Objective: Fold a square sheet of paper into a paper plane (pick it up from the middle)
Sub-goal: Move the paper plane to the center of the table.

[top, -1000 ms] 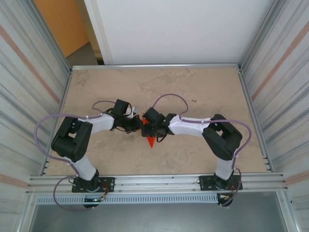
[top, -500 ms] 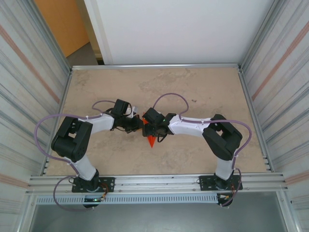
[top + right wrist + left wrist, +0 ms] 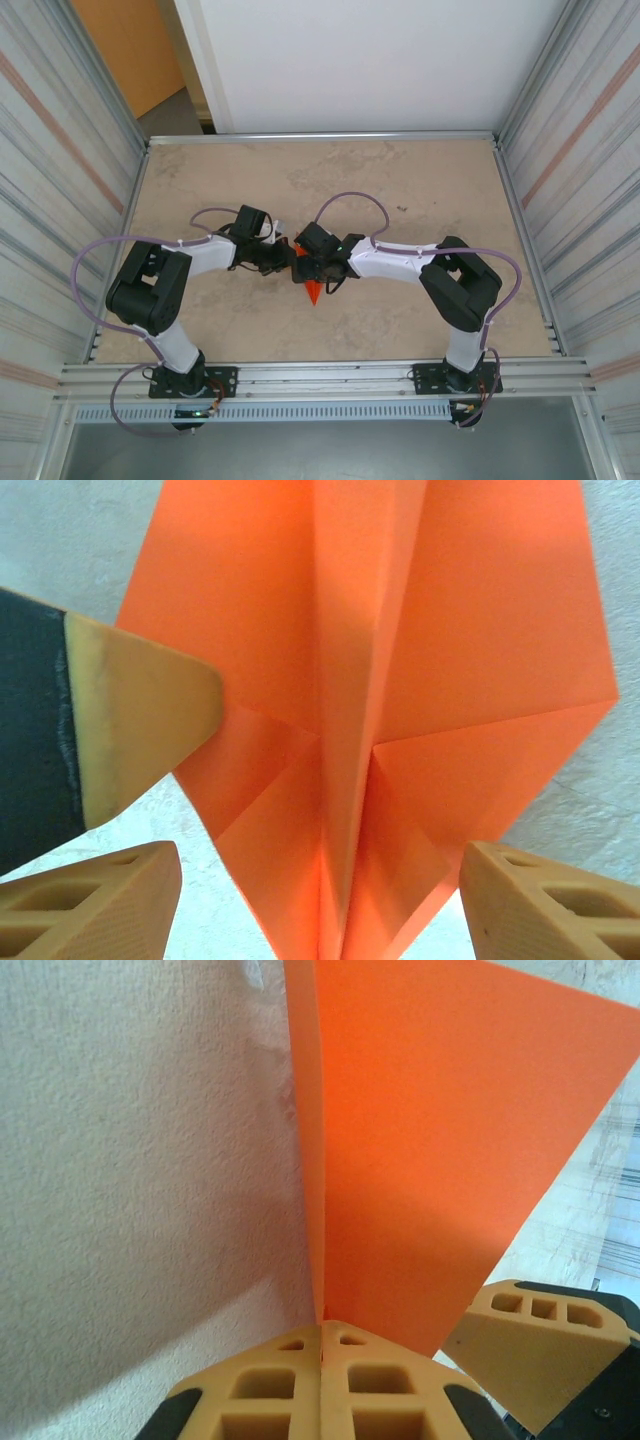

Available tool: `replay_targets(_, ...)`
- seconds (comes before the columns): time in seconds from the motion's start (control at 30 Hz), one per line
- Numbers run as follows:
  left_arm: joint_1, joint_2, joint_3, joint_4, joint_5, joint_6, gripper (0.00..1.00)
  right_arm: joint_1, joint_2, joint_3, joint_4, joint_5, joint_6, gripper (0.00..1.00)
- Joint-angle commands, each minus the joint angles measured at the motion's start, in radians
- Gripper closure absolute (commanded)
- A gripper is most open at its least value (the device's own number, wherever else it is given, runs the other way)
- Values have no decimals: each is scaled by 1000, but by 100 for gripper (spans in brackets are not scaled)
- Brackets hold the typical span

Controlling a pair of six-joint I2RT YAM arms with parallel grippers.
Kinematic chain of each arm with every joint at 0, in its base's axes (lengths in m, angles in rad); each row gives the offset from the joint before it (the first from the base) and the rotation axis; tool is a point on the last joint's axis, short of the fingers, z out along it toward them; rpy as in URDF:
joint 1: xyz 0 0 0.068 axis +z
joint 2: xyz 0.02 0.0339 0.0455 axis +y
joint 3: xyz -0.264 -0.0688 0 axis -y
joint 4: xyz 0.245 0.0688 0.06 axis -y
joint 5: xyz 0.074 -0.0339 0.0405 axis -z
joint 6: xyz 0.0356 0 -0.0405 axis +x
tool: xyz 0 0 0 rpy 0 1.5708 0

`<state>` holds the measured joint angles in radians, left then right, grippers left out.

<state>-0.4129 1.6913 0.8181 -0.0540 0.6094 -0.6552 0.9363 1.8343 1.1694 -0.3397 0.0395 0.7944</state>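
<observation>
The square sheet of paper is folded into a bright orange paper plane [image 3: 313, 292] with a centre crease and two wings, held mid-table with its point toward the near edge. My left gripper [image 3: 284, 259] is shut on the centre fold; in the left wrist view its fingertips [image 3: 300, 1360] pinch the paper plane [image 3: 430, 1140] at the crease. My right gripper [image 3: 306, 268] faces it from the right. In the right wrist view the right gripper [image 3: 320, 905] stands open, its fingers [image 3: 545, 905] wide on either side of the plane [image 3: 470, 630] without touching. A left finger [image 3: 140, 715] overlaps the left wing.
The beige table [image 3: 400, 180] is fenced by metal rails and corrugated side walls [image 3: 580, 150]. A white panel [image 3: 380, 60] stands at the back, with a dull orange-brown panel [image 3: 125, 50] at the back left. A right finger [image 3: 535, 1350] shows in the left wrist view.
The right gripper's fingers have spread further apart. The left gripper keeps its hold. Both arms and the paper have barely shifted.
</observation>
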Motion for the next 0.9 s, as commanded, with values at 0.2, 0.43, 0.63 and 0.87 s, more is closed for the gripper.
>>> replay_targets(0.2,3,-19,-13,-3,15,0,97,7,0,14,0,-14,-35,42)
replay_targets(0.43,3,-22,-17,-3,15,2,97,7,29,43,-51,19,-28,55)
replay_targets(0.63,4,-25,-18,-2,15,0,97,7,49,63,-87,54,-7,72)
replay_targets(0.87,3,-27,-19,-2,14,0,97,7,69,72,-90,48,14,74)
